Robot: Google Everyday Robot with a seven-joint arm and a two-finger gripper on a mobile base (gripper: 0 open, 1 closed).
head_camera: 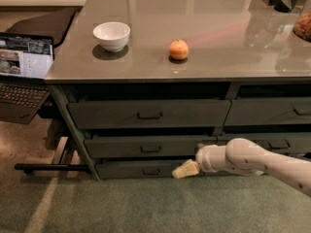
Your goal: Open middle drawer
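Note:
The middle drawer [146, 147] is the mid-sized dark grey-green front in the left stack under the counter, with a small dark pull [150, 149] at its centre. It looks closed. A taller drawer front [148, 113] sits above it and a slimmer one [141, 169] below. My gripper [183, 170] is a cream tip on the white arm [248, 160] that reaches in from the right. It is low, in front of the right end of the slimmest front, below and to the right of the middle drawer's pull.
On the grey countertop [204, 33] stand a white bowl [112, 35] and an orange fruit [179, 49]. An open laptop [24, 67] and a dark chair are at the left. More drawer fronts [272, 111] are at the right. Green carpet [146, 203] lies in front.

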